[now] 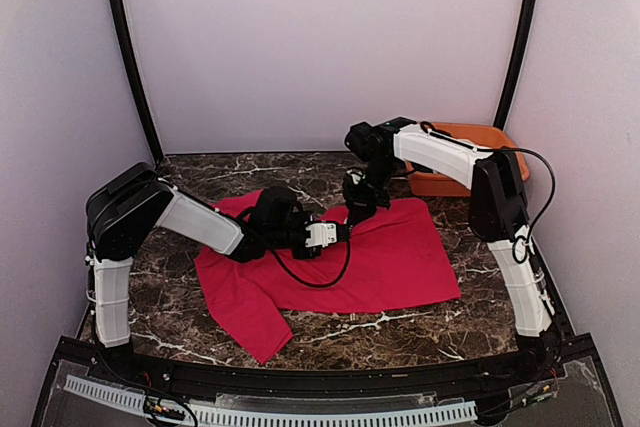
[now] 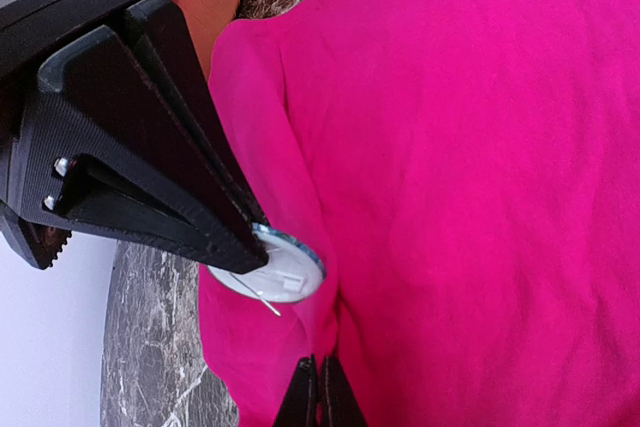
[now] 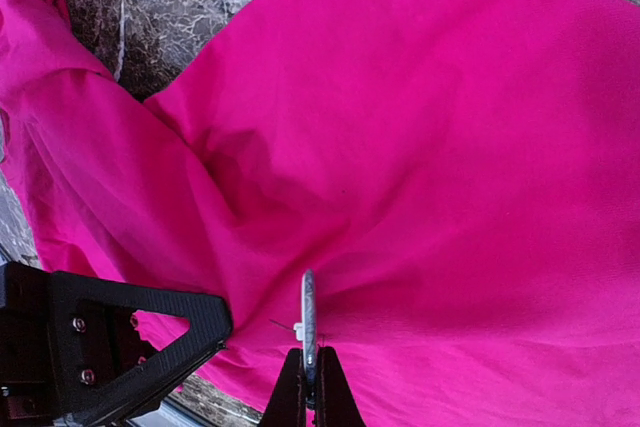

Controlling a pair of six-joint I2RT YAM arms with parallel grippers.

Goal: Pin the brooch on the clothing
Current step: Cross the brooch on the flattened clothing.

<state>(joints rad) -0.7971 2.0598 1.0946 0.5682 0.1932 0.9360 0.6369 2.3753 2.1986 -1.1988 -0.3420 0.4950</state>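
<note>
The clothing [image 1: 390,257] is a bright red T-shirt spread on the marble table. Both grippers meet over its upper middle. My left gripper [image 1: 347,231] is shut on a raised fold of the shirt [image 2: 480,177], its fingertips [image 2: 320,392] pinched together at the ridge. My right gripper [image 1: 358,211] is shut on the brooch [image 2: 288,269], a round disc with a white back and its thin pin standing open. In the right wrist view the brooch [image 3: 309,307] stands edge-on between the right gripper's [image 3: 310,387] tips, just above the red cloth [image 3: 450,147]. The brooch is hidden in the top view.
An orange bin [image 1: 470,131] stands at the back right, behind the right arm. Dark marble table [image 1: 330,332] shows around the shirt. A black cable [image 1: 325,282] loops over the cloth below the left gripper. The left gripper's black finger [image 3: 110,337] sits close beside the brooch.
</note>
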